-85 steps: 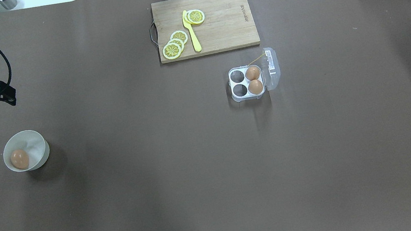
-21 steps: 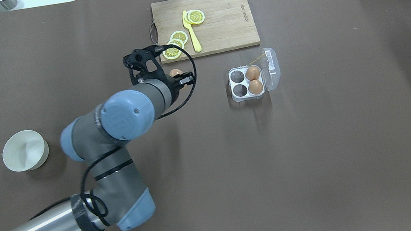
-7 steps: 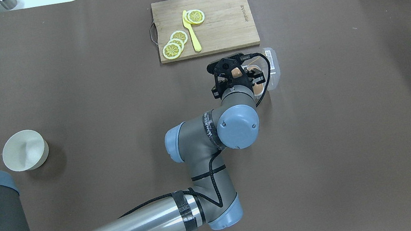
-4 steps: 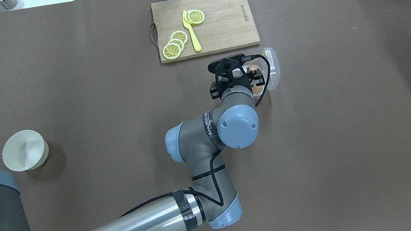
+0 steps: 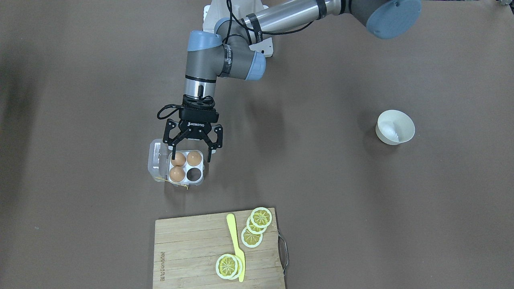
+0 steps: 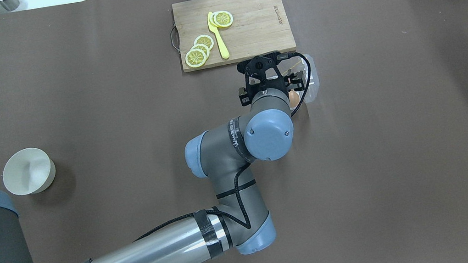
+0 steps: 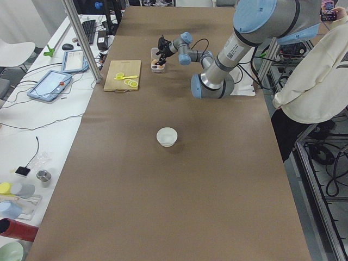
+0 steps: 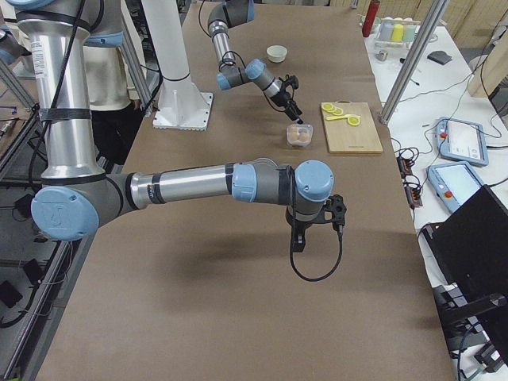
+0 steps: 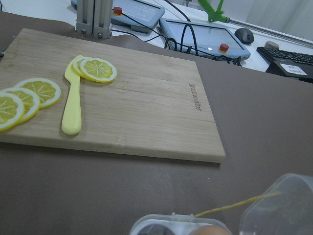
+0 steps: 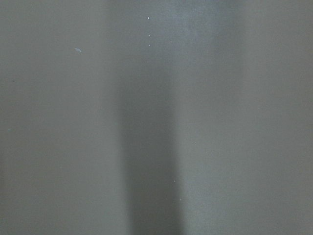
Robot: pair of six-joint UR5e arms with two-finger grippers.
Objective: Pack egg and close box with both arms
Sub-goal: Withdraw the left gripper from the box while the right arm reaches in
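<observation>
Hovering wide open and empty over the box (image 5: 156,158), the left hand (image 5: 189,157) brackets the egg (image 5: 194,158) seated in its 1 o'clock cell in the front-facing view, with two other eggs (image 5: 178,159) at 9 o'clock, cutting board (image 5: 188,249) at 6, bowl (image 5: 383,136) far at 3, while the right hand (image 8: 294,240) is also wide open.

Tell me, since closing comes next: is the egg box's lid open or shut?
Open: the clear lid lies folded back beside the box, leaving its cells uncovered.

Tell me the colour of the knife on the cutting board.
The knife is yellow; left wrist view shows it best.
</observation>
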